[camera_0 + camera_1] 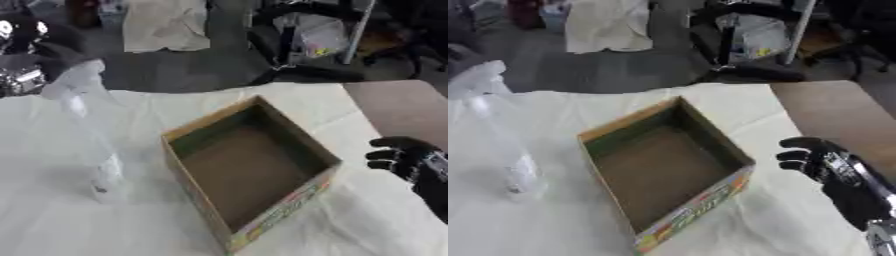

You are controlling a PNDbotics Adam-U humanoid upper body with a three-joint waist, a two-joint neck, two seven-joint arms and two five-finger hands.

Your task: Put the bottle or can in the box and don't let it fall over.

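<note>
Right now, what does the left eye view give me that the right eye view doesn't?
Only the left eye view shows a shiny dark object at the far left edge. Only the right eye view shows the right hand's silver wrist and black forearm running to the lower corner. Both show the open brown cardboard box, empty, the clear plastic bottle upright left of it, and the white tablecloth.

Both views originate from the head-mounted stereo pair, looking steeply down and forward at close range onto the white-covered table [52, 220]. They share nearly the whole scene: the open cardboard box [249, 170] sits centrally. In the right eye view, the contents appear shifted leftward.
</note>
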